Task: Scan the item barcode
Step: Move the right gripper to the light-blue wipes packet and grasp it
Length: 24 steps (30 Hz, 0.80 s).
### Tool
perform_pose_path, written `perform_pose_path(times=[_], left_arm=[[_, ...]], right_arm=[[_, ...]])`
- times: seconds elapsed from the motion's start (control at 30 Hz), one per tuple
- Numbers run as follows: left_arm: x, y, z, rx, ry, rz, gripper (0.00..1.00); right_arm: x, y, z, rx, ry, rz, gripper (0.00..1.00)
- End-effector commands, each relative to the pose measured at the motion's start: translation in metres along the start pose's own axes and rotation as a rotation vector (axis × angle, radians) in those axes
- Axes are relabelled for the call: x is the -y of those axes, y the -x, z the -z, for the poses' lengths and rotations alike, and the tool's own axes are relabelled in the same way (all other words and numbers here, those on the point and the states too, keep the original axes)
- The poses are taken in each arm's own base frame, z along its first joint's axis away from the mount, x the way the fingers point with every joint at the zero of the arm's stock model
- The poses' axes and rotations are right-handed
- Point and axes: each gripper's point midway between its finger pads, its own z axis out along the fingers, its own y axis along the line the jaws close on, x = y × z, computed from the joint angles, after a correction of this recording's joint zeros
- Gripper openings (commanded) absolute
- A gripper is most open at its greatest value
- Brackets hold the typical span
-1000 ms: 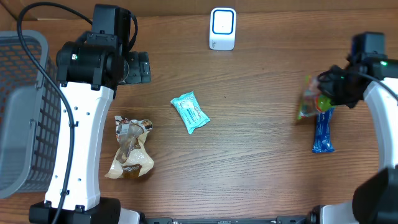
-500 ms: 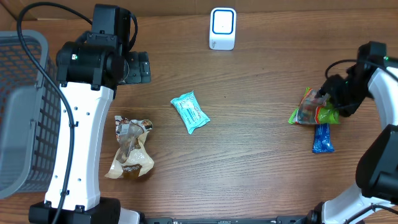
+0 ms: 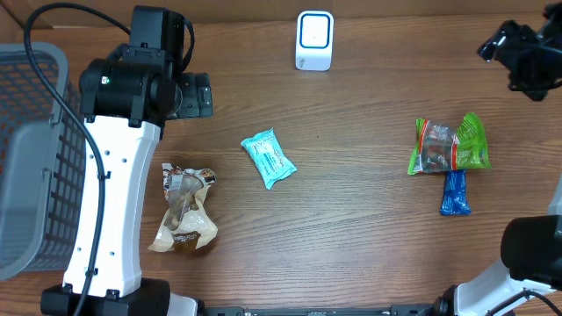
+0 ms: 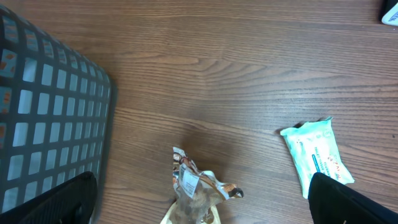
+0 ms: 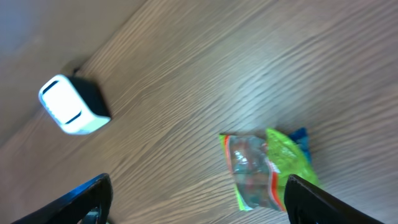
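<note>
Overhead: both end effectors spread and empty, green packet flat on the surface to the right of the scanner.

The wooden surface (image 3: 369,254) carries everything. A grey basket (image 3: 26,132) sits far left of the white scanner (image 3: 314,40). The left end effector (image 3: 202,96) hovers left of the scanner, fingers wide apart. The right end effector (image 5: 198,183) hangs far right of it, also spread, holding nothing. A brown packet (image 3: 184,211) and a teal packet (image 3: 269,158) lie below-left of the scanner. The green packet (image 3: 450,146) lies below-right, overlapping a blue packet (image 3: 454,195). No barcode is visible, so I'd pinch one edge only, lift clear of the blue packet, and turn each face toward the scanner.
</note>
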Motion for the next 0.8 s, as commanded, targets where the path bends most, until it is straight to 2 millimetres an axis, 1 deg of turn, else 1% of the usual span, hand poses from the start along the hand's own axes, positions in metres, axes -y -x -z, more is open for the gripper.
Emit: perform_pose_path(times=[0.0, 0.07, 0.13, 0.27, 0.37, 0.5, 0.57, 0.63, 0.7, 0.77], left_arm=[[-0.006, 0.005, 0.011, 0.038, 0.007, -0.001, 1.00], [-0.006, 0.005, 0.011, 0.037, 0.007, -0.001, 1.00], [-0.006, 0.005, 0.011, 0.037, 0.007, -0.001, 1.00], [-0.006, 0.005, 0.011, 0.037, 0.007, -0.002, 1.00], [-0.006, 0.005, 0.011, 0.037, 0.007, -0.001, 1.00], [-0.006, 0.005, 0.011, 0.037, 0.007, -0.001, 1.00], [-0.006, 0.005, 0.011, 0.037, 0.007, -0.001, 1.00], [-0.006, 0.005, 0.011, 0.038, 0.007, -0.001, 1.00], [-0.006, 0.005, 0.011, 0.037, 0.007, -0.001, 1.00], [-0.006, 0.005, 0.011, 0.037, 0.007, -0.001, 1.00]], right_arm=[[-0.041, -0.023, -0.007, -0.069, 0.111, 0.117, 0.87], [-0.064, -0.045, -0.019, -0.128, 0.163, 0.217, 0.87], [-0.085, -0.071, -0.036, -0.185, 0.183, 0.299, 0.87], [-0.127, -0.128, -0.076, -0.271, 0.226, 0.431, 0.87], [-0.151, -0.169, -0.106, -0.319, 0.257, 0.519, 0.87], [-0.173, -0.227, -0.140, -0.391, 0.287, 0.603, 0.87], [-0.180, -0.253, -0.154, -0.421, 0.295, 0.644, 0.87], [-0.185, -0.274, -0.167, -0.441, 0.305, 0.679, 0.87], [-0.190, -0.290, -0.179, -0.455, 0.312, 0.704, 0.87], [-0.193, -0.300, -0.188, -0.466, 0.314, 0.709, 0.87]])
